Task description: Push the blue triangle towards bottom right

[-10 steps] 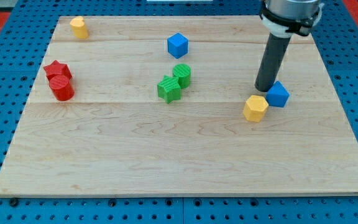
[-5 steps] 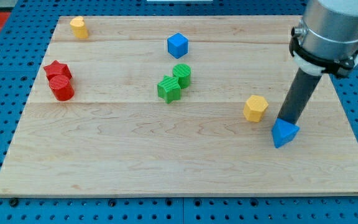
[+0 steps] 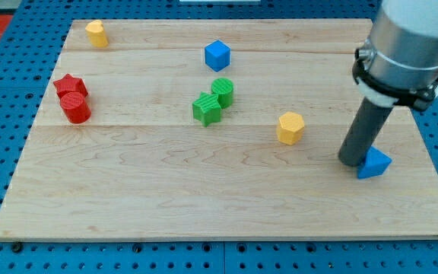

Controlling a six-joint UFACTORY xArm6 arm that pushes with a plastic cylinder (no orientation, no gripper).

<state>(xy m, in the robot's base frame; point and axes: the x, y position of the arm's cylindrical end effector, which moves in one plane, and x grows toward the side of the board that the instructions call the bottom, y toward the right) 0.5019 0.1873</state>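
Observation:
The blue triangle [image 3: 375, 162] lies on the wooden board [image 3: 166, 190] near its right edge, in the lower right part. My tip [image 3: 351, 161] stands on the board directly at the triangle's left side, touching it. The dark rod rises from there to the grey arm at the view's top right.
A yellow hexagon block [image 3: 290, 127] lies left of my tip. A green pair of blocks [image 3: 212, 101] sits mid-board, a blue cube [image 3: 217, 55] above them. Two red blocks [image 3: 72, 97] sit at the left, a yellow block [image 3: 96, 33] at the top left.
My tip and the blue triangle have moved down and to the right. The yellow hexagon has shifted left. The other blocks have not moved.

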